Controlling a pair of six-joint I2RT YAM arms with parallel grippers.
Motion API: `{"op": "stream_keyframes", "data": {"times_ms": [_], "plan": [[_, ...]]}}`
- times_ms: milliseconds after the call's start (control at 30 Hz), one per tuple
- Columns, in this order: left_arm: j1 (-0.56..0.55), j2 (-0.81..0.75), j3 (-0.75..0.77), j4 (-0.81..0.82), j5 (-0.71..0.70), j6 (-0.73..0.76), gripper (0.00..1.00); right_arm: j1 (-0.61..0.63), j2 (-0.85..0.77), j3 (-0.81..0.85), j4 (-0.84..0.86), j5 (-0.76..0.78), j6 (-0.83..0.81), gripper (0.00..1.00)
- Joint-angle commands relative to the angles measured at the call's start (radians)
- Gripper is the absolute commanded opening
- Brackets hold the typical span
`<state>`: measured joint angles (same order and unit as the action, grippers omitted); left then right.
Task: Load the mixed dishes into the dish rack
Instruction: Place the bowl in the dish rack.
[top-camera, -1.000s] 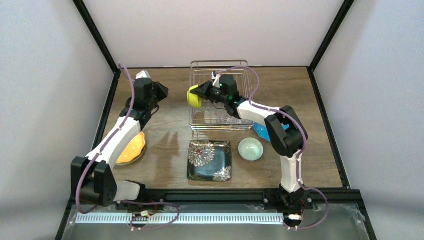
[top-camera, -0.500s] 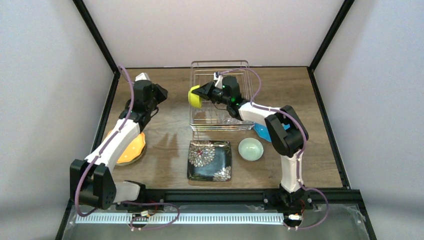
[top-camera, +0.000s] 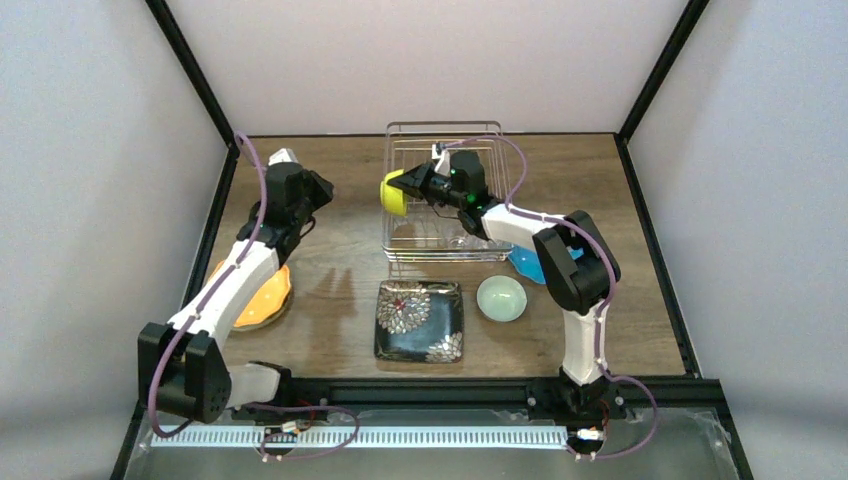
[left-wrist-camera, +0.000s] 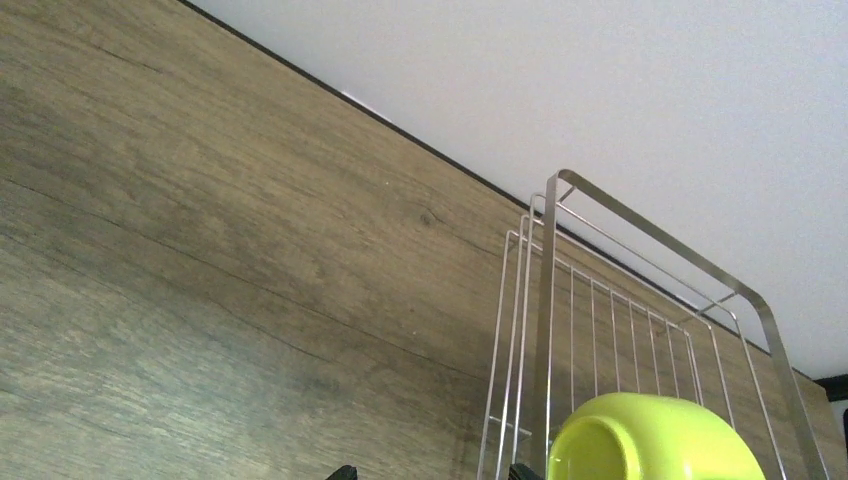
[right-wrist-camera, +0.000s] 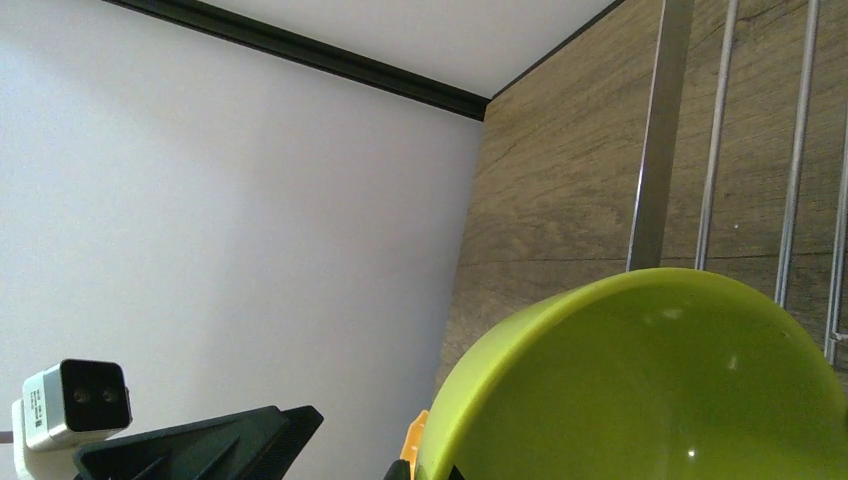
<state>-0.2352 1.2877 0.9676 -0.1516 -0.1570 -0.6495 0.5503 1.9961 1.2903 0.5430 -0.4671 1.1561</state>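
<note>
My right gripper (top-camera: 410, 186) is shut on the rim of the yellow-green bowl (top-camera: 391, 192) and holds it tilted on its side at the left wall of the silver wire dish rack (top-camera: 440, 127). The bowl fills the lower right of the right wrist view (right-wrist-camera: 650, 390), with rack wires (right-wrist-camera: 660, 120) behind it. The left wrist view shows the bowl (left-wrist-camera: 650, 440) and the rack's corner (left-wrist-camera: 640, 230). My left gripper (top-camera: 318, 190) is open and empty above the table, left of the rack. A clear glass cup (top-camera: 457, 240) lies in the rack.
The orange plate (top-camera: 262, 300) lies under my left arm at the left. The black floral plate (top-camera: 419, 320) and the mint bowl (top-camera: 501, 298) sit in front of the rack. The blue plate (top-camera: 524, 264) lies partly under my right arm.
My right gripper has moved the yellow-green bowl slightly right. My left gripper has drawn back a little to the left.
</note>
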Motion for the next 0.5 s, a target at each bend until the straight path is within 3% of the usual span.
{"op": "stream_keyframes", "data": {"times_ms": [0,300,467], "plan": [[0.002,-0.022,-0.018,-0.006,-0.016,0.006,0.88,-0.023,-0.047,0.049,0.043,-0.006,-0.011,0.01],[0.002,-0.038,-0.037,-0.002,-0.022,-0.005,0.88,-0.03,-0.026,0.118,0.094,-0.067,-0.011,0.01],[0.002,-0.049,-0.04,-0.008,-0.027,-0.006,0.88,-0.042,-0.028,0.185,-0.018,-0.066,-0.098,0.01]]}}
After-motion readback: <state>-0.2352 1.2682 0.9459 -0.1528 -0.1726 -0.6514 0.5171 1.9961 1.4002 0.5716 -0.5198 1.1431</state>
